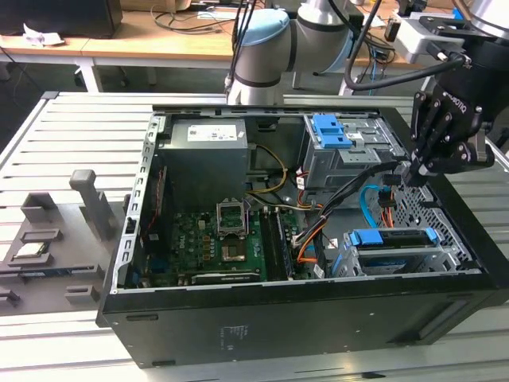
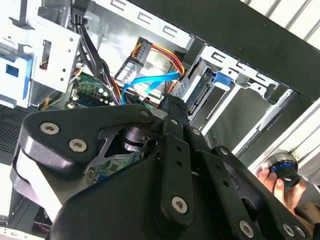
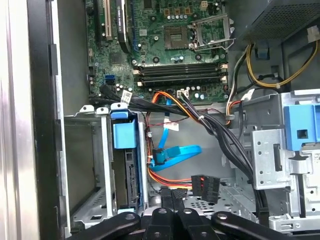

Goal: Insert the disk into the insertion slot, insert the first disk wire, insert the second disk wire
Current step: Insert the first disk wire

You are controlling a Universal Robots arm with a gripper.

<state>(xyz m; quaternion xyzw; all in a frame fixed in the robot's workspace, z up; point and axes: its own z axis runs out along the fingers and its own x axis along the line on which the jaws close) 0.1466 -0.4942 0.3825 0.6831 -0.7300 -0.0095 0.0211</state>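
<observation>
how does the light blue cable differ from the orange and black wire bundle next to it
The light-blue cable is one flat band, the orange-and-black bundle several thin round wires. The cable curves in a loop; the bundle runs straighter. Both lie beside the drive cage.

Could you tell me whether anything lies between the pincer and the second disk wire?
Yes: in the first wrist view, the orange-and-black wire bundle crosses between the pincer and the looped second disk wire.

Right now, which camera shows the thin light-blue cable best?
The first wrist view: the light-blue cable lies in plain sight, loop and plug together. The second wrist view shows a short stretch of the cable; the exterior view, a thin curve.
</observation>
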